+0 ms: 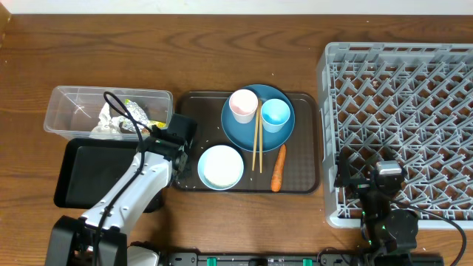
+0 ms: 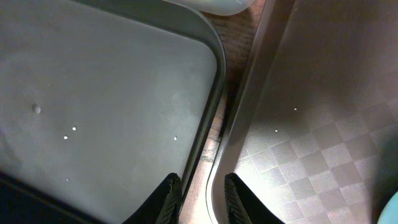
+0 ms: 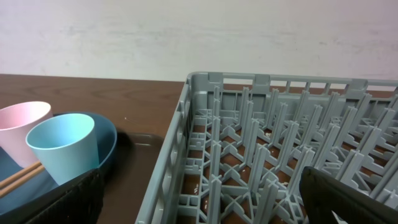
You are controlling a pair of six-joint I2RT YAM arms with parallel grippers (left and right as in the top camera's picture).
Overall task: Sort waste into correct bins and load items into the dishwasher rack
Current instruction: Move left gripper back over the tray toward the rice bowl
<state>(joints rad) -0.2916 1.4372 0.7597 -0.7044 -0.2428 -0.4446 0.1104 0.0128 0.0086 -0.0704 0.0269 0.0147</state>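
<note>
My left gripper [image 2: 200, 199] hangs low over the strip of table between the black bin tray [image 2: 93, 93] and the brown serving tray [image 2: 311, 124]. Its fingers stand a narrow gap apart with nothing between them. White rice grains [image 2: 73, 129] speckle the black tray. The clear tub [image 1: 107, 111] holds crumpled foil and tissue [image 1: 118, 118]. On the serving tray are the blue plate [image 1: 247, 129] with a pink cup [image 1: 243, 105], a light blue cup [image 1: 276, 114] and chopsticks [image 1: 258, 144], plus the white bowl [image 1: 220, 166] and carrot [image 1: 278, 168]. My right gripper [image 3: 199, 199] stands wide open over the near left corner of the dishwasher rack [image 1: 403, 125].
The rack's grey wall [image 3: 171, 155] rises just right of the serving tray. The clear tub's edge [image 2: 224, 5] shows at the top of the left wrist view. A few more rice grains [image 2: 276, 130] lie on the brown tray's checkered floor.
</note>
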